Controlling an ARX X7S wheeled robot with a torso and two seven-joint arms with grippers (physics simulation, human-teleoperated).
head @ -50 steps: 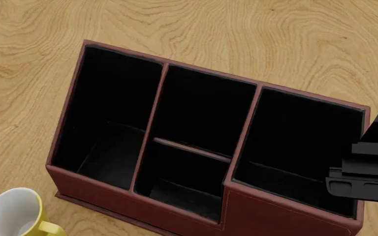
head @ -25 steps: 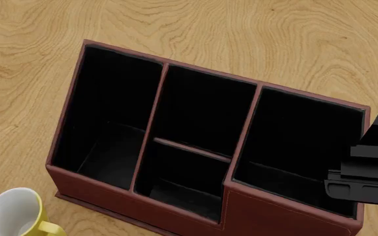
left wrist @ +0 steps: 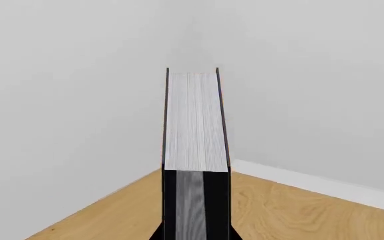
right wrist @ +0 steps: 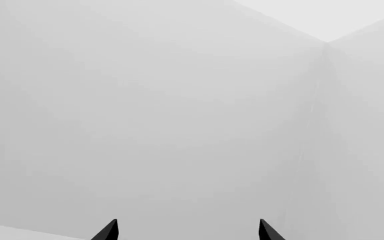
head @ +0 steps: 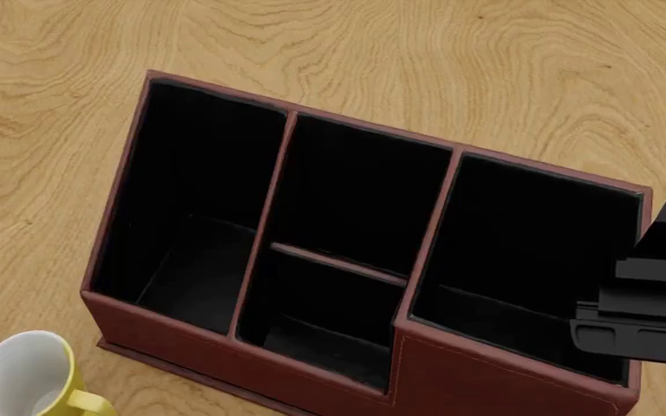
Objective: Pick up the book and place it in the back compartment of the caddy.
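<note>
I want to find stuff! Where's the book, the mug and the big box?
book (left wrist: 193, 122), left wrist view, on its white page edges.
mug (head: 15, 374), head view, on its white inside.
caddy (head: 489, 381), head view, on its red-brown front wall.

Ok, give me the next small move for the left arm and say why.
Probably swing the left gripper, gripping the book, in over the caddy: the head view shows neither above its four cells, and the left wrist view faces only walls and tabletop.
</note>
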